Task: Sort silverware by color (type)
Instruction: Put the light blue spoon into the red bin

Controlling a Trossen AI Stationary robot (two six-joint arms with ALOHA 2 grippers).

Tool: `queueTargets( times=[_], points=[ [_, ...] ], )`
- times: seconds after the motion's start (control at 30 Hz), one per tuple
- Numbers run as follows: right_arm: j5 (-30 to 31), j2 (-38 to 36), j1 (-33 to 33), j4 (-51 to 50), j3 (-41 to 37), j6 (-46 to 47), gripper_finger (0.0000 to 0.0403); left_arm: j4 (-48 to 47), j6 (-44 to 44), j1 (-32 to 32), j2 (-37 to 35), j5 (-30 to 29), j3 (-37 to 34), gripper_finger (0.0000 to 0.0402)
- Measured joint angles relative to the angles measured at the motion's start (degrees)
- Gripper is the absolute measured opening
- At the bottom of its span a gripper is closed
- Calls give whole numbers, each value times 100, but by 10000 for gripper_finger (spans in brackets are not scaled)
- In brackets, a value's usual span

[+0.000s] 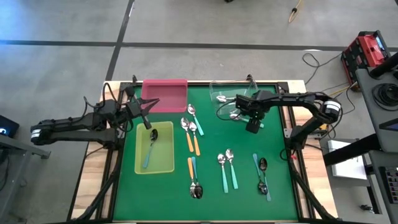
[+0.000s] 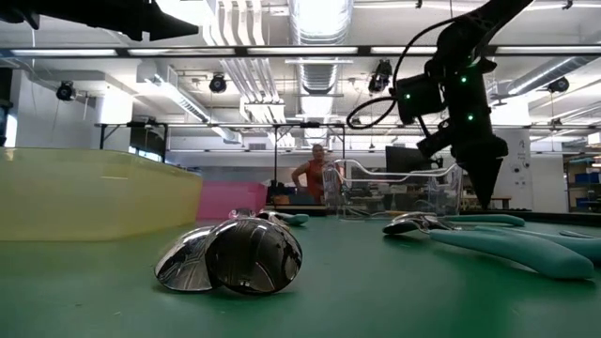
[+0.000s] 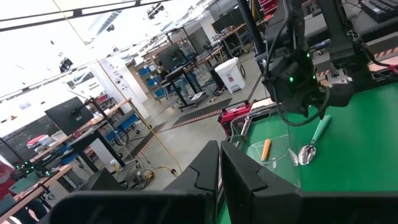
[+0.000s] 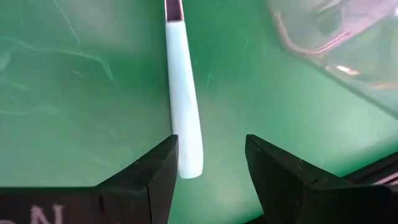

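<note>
beside the clear tray [image 1: 227,90] at the far side of the green mat [image 1: 211,193], the right gripper [image 4: 208,158] hangs over a spoon with a pale teal handle [image 4: 185,93], fingers spread apart with nothing between them; the handle end lies against the inner side of one finger. this spoon looks light and stiff, its plastic handle smooth and likely slippery, lying flat on the mat. best hold is judged to be across the slim handle, clear of the rounded metal bowl. the left gripper [image 1: 149,115] waits above the yellow-green tray [image 1: 165,165], which holds one blue-handled spoon [image 1: 150,148]; its fingers appear closed together, empty. other spoons lie scattered on the mat.
</note>
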Motion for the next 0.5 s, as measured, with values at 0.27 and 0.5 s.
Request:
queueTargets(
  times=[0.27,0.5],
  points=[
    [-295,-83,0,201,-138,8,178,17,0,0,92,0,0,0],
    [-266,-125,7,764,-504,2,178,15,0,-1,90,0,0,0]
  ],
)
